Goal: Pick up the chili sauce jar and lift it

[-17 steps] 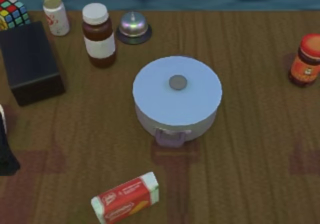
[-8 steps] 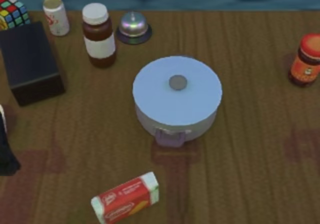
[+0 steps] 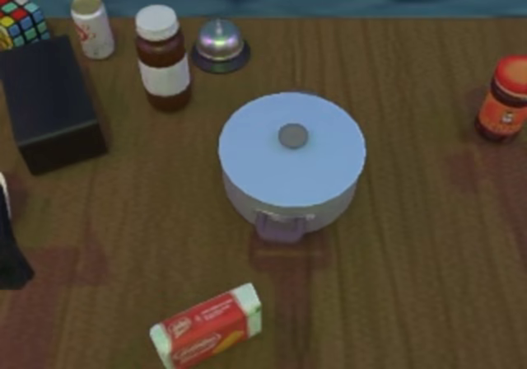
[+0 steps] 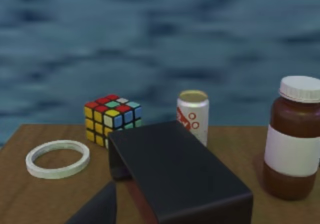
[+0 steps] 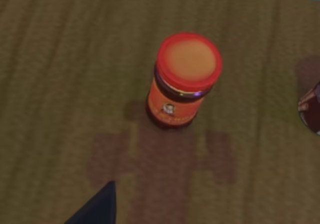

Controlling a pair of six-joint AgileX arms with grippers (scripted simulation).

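The chili sauce jar (image 3: 502,97) stands upright at the far right of the table, with a red lid and an orange-red label. The right wrist view looks down on the jar (image 5: 184,81), with bare wood all around it. Of my right gripper only one dark fingertip (image 5: 99,206) shows, short of the jar and apart from it, with nothing beside it. The right arm itself is outside the top view; its shadow (image 3: 482,171) lies just in front of the jar. My left arm (image 3: 10,249) is parked at the left edge, one fingertip (image 4: 97,206) showing.
A pale lidded pot (image 3: 291,159) fills the centre. At the back left are a brown jar with white lid (image 3: 163,56), a white can (image 3: 92,25), a bell (image 3: 220,44), a black box (image 3: 51,101) and a colour cube (image 3: 20,16). A red packet (image 3: 207,325) lies in front.
The right arm's shadow has slid from the front right of the table up toward the chili sauce jar. The jar, the other objects and the left arm have not moved.
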